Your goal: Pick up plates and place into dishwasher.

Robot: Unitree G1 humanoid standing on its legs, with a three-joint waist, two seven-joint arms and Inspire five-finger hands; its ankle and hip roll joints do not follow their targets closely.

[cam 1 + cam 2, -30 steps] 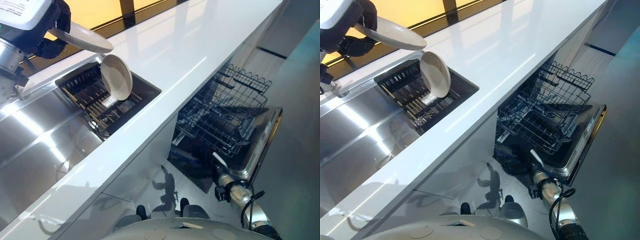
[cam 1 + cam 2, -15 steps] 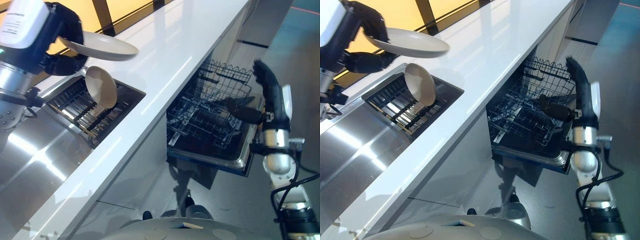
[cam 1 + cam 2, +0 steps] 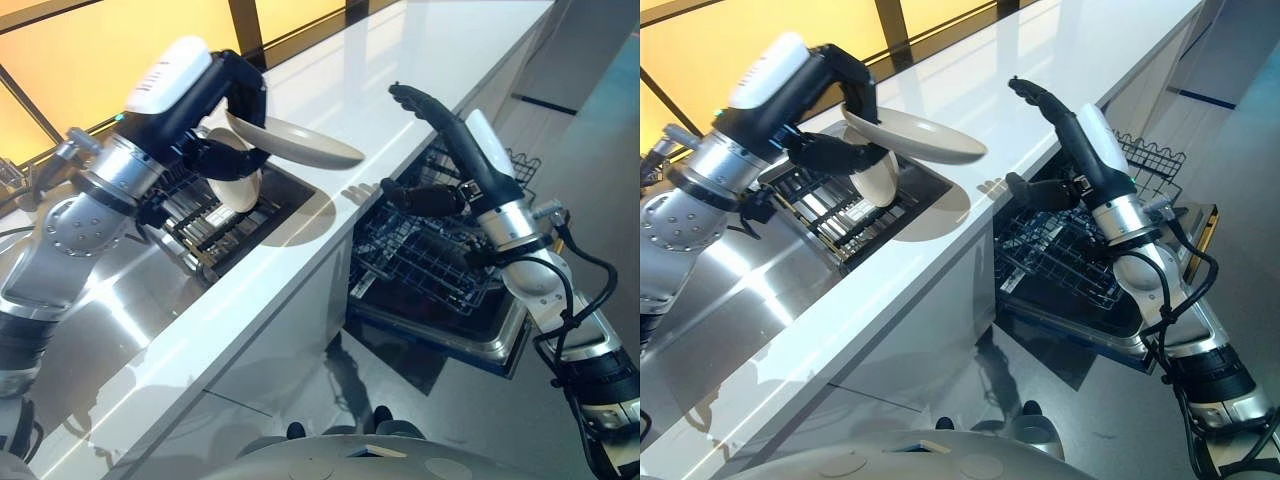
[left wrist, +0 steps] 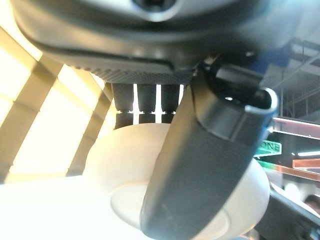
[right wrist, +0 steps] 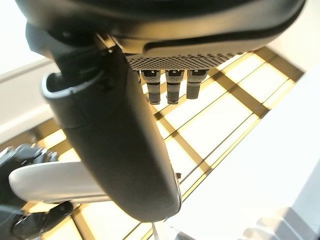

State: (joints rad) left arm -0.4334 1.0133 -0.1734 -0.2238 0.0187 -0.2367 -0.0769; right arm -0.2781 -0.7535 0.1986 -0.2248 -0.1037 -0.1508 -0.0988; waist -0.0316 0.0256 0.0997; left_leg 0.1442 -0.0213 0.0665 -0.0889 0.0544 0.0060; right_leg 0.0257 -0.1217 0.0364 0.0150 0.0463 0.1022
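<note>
Left hand (image 3: pixel 225 100) grips a pale plate (image 3: pixel 295 142) by its rim, fingers above and thumb below, as the left wrist view confirms with the thumb (image 4: pixel 200 165) lying across the plate's underside. The plate is held steeply tilted above the white counter (image 3: pixel 400 90), at the right edge of the sink rack (image 3: pixel 215 215), with its free edge pointing right toward the other hand. A second plate (image 3: pixel 238 178) stands on edge in that rack, just under and behind the held one.

Right hand (image 3: pixel 440 125) hangs over the counter's near edge, fingers straight and spread from the thumb, holding nothing. It stands to the right of the held plate, apart from it, with its palm turned toward the plate's free edge.

The open dishwasher (image 3: pixel 440 265), its wire rack pulled out, lies below and to the right, directly under the right hand and well away from the left.

Judgement: the right arm is clearly nearer the dishwasher, so a hand-over across the counter appears to be the step in hand. That step turns on the gap between the plate's free edge and the right hand's fingers, which is not yet closed. The thin rim offers limited purchase, and a slip during transfer is the main risk.
</note>
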